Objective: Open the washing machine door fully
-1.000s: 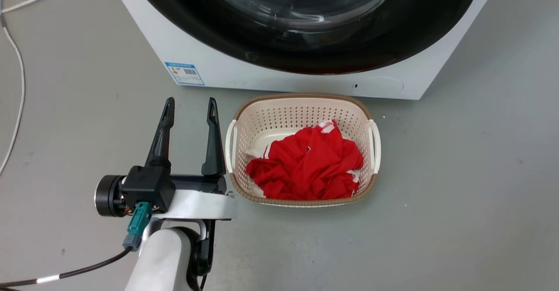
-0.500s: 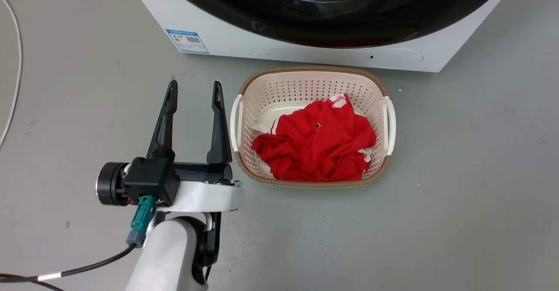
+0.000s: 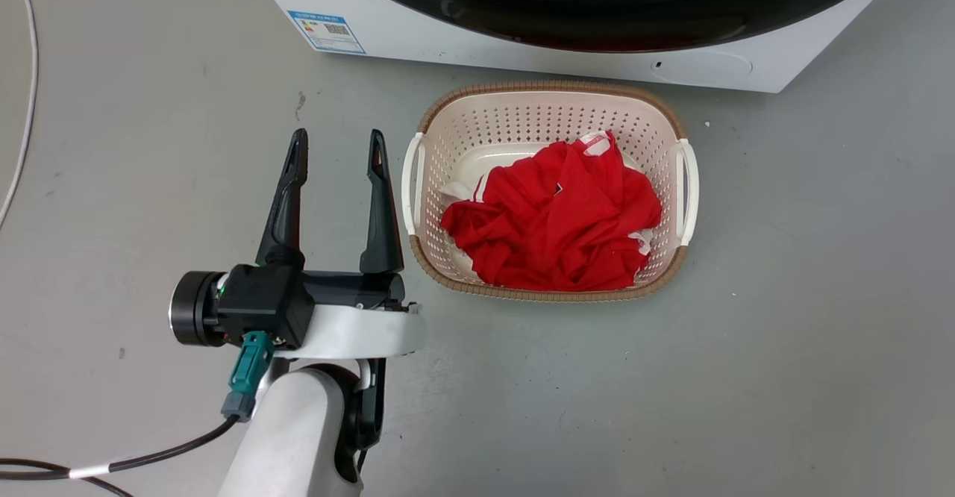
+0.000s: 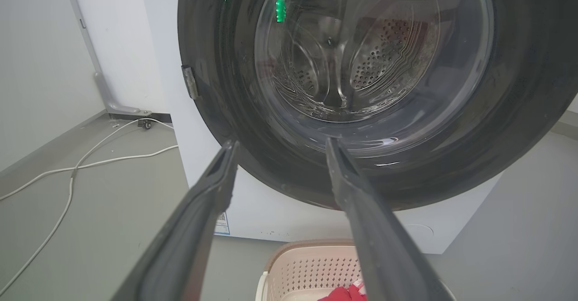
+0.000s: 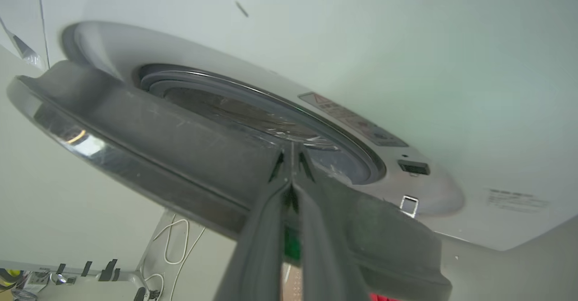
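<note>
**Door ajar, most of the swing to go:** The washing machine door [image 4: 370, 66], one glossy black disc with a clear glass bowl, hangs on the front of the single white washing machine [image 3: 448, 42] at the far side of the scene. The right wrist view shows a gap between its chrome-edged rim and the white front panel, so opening has begun, but most of the swing appears left to do. The right gripper [image 5: 290, 156], jaws pressed together, points at the door's inner edge; contact cannot be told. The left gripper [image 3: 337, 139], jaws spread and empty, hovers at near left over the grey floor [image 3: 783, 333], just beside one perforated laundry basket [image 3: 548, 88] holding one red garment [image 3: 556, 221].
</note>
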### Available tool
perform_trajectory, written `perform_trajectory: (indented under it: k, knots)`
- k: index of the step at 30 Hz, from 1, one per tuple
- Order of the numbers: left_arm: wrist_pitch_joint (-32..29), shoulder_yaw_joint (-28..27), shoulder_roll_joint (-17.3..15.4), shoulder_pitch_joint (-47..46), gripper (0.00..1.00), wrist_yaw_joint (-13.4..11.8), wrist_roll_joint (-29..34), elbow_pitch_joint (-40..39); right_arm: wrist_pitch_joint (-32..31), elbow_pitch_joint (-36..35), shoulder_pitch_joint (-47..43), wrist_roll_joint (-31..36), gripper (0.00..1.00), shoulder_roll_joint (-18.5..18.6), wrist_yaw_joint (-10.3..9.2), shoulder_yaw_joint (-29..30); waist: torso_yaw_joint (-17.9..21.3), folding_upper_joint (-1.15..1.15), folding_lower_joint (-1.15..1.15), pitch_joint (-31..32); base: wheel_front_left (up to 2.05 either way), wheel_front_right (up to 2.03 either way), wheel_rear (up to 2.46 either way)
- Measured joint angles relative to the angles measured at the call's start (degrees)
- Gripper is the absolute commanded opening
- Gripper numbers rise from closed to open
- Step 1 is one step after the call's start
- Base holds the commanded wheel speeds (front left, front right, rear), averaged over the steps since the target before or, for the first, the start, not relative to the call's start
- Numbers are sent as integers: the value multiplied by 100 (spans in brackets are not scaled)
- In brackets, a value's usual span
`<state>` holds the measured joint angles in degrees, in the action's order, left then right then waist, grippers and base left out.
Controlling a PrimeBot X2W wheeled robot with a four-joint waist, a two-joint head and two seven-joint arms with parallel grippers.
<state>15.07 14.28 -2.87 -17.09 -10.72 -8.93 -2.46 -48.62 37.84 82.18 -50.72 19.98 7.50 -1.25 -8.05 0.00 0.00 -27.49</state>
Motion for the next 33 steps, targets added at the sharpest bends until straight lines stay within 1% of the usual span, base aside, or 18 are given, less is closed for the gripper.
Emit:
perform_trajectory:
  k: [6, 17, 25, 33]
  knots:
    - [0, 24, 0, -79, 100, -49, -40, -4, -481, -225, -66, 96, 0, -62, -1, 114, 18, 0, 0, -89, 0, 0, 0]
    - [0, 35, 0, -112, 100, -80, -92, 83, -1515, -576, -530, -163, 0, -299, -1, 572, 59, 0, 0, 79, 0, 0, 0]
    - [0, -15, 1, -72, 100, -19, -127, 192, -2263, -890, -1094, -503, 0, -701, -1, 981, 103, 0, 0, 411, 0, 0, 0]
    - [0, -142, 1, 91, 100, 113, -125, 332, -2648, -1285, -1831, -630, 0, -1205, -1, 1285, 154, 0, 0, 847, 0, 0, 0]
